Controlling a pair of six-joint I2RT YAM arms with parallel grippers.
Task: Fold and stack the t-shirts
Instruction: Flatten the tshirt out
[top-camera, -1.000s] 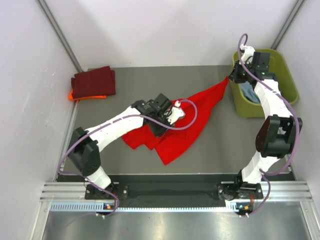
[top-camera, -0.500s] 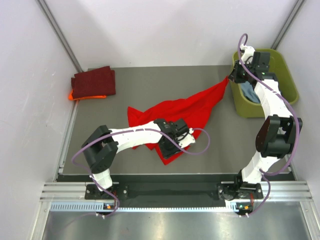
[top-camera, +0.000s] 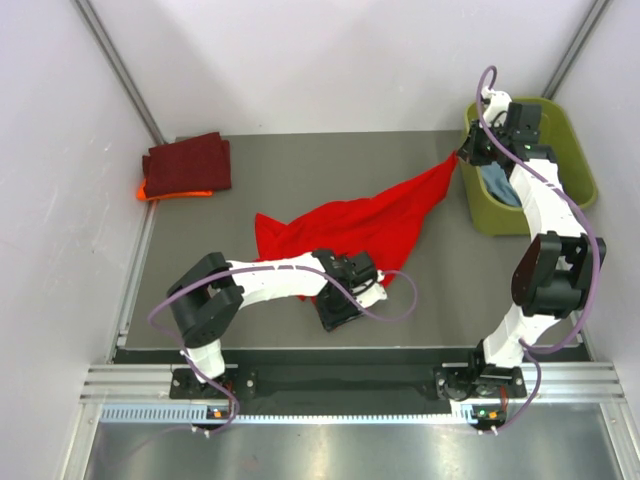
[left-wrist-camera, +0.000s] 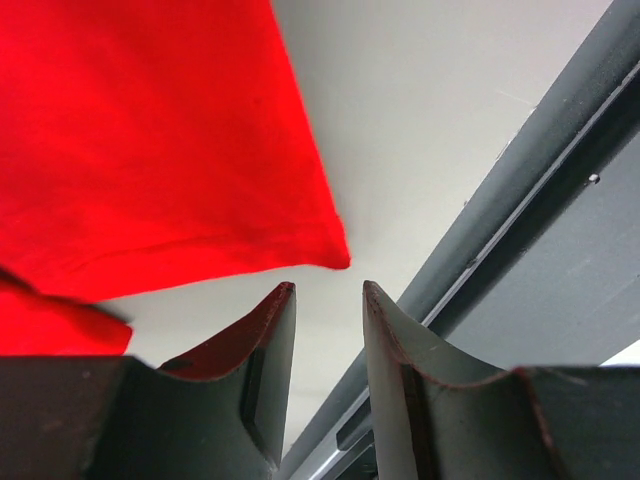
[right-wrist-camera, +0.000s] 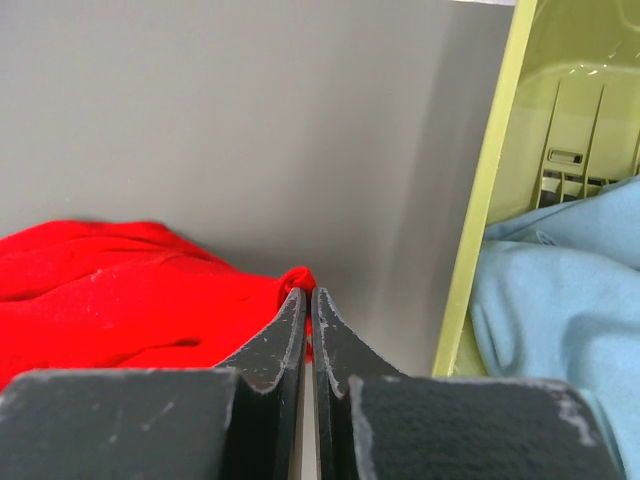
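Observation:
A bright red t-shirt (top-camera: 360, 225) lies loosely spread across the middle of the table. My right gripper (top-camera: 462, 156) is shut on its far right corner, next to the tub; in the right wrist view the red cloth (right-wrist-camera: 120, 290) bunches at the closed fingertips (right-wrist-camera: 305, 292). My left gripper (top-camera: 333, 318) hovers low at the shirt's near corner, open with nothing between its fingers. In the left wrist view that corner (left-wrist-camera: 150, 130) ends just ahead of the gripper (left-wrist-camera: 328, 288). A folded maroon t-shirt (top-camera: 188, 163) lies on an orange one (top-camera: 150, 193) at the far left.
An olive-green tub (top-camera: 575, 150) stands at the far right with a light blue t-shirt (top-camera: 497, 185) inside, also seen in the right wrist view (right-wrist-camera: 560, 290). The table's dark front rail (left-wrist-camera: 540, 200) runs right beside my left gripper.
My left arm has swung from the shirt's middle down to its near corner by the front edge. The shirt's left part now lies spread out. The right arm has not moved.

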